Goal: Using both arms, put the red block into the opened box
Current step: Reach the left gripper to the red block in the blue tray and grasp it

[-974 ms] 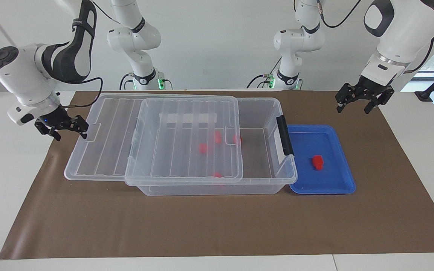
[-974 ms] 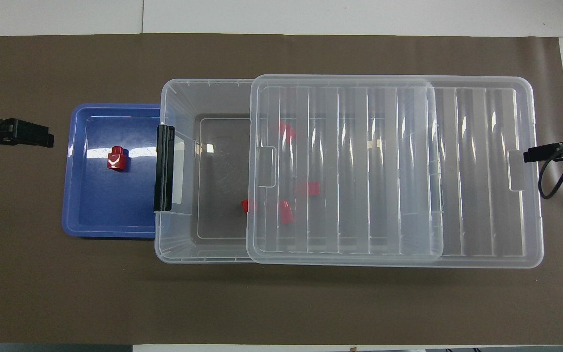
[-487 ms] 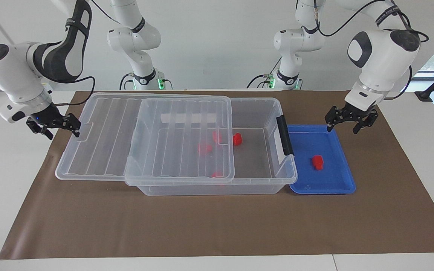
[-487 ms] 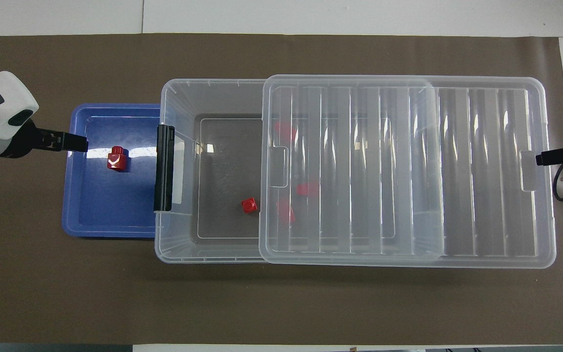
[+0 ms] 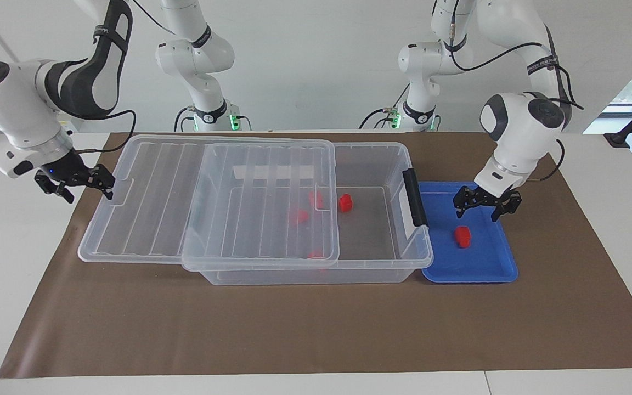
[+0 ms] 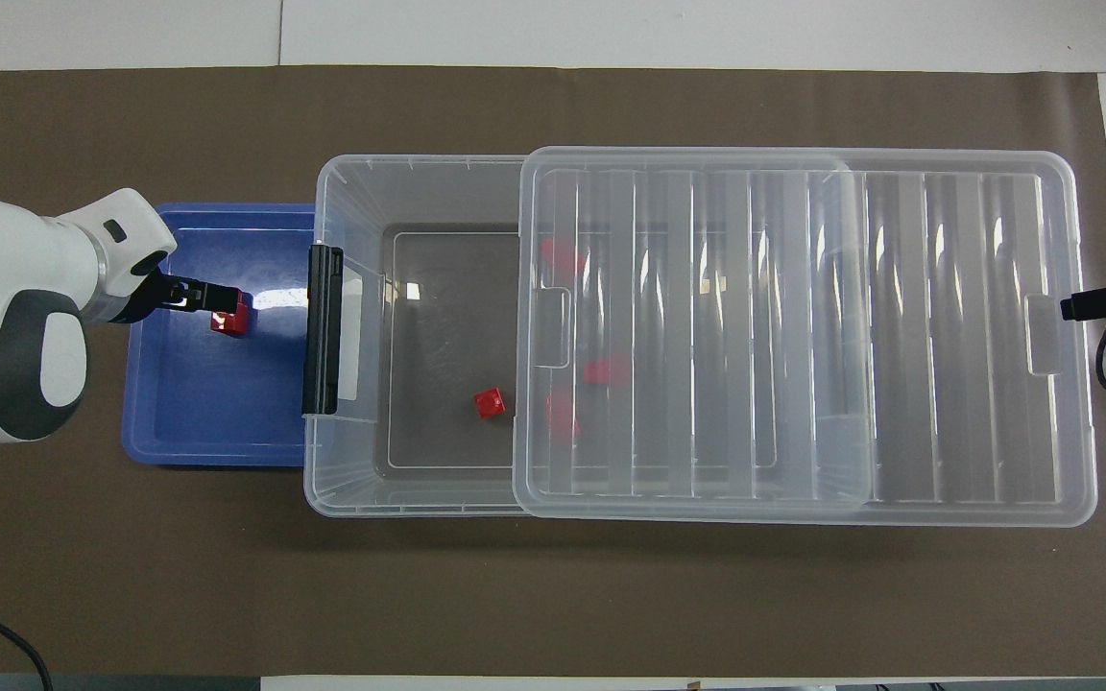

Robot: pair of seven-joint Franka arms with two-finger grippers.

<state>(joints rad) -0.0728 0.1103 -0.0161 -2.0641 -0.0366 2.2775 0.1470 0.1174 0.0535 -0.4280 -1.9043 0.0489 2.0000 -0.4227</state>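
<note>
**Q:** Left gripper [image 5: 483, 204] first: how does it stand, and what lies beneath it?

**A:** Its fingers are spread and hold nothing. It hangs over the blue tray [image 5: 489, 266], with the red block [image 5: 463, 236] just below it and a little toward the box [image 5: 382, 263]. The facing view shows a gap between fingertips and block, so no contact yet.

**Q:** And the right gripper [image 5: 79, 185]?

**A:** Also spread and holding nothing. It sits at the outer edge of the lid [image 5: 146, 219], just beside the lid's tab; whether it touches the tab cannot be told.

**Q:** What is done so far, judging from how things lie?

**A:** The lid is slid partway toward the right gripper, overhanging that end of the box. The end nearest the left gripper, by the black latch [image 5: 415, 197], is uncovered. That opening looks wide enough for a drop.

**Q:** What is left?

**A:** The whole transfer: closing on the block, lifting it, carrying it over the latch end and releasing it inside.

**Q:** How does the block look?

**A:** Small, bright red and glossy, stepped, with a narrower top on a wider base. It lies on its side, alone in the tray.

**Q:** Is anything already in the box?

**A:** Several other red blocks [image 5: 345, 202] lie on its floor, one in the uncovered part, the rest blurred beneath the lid.
</note>
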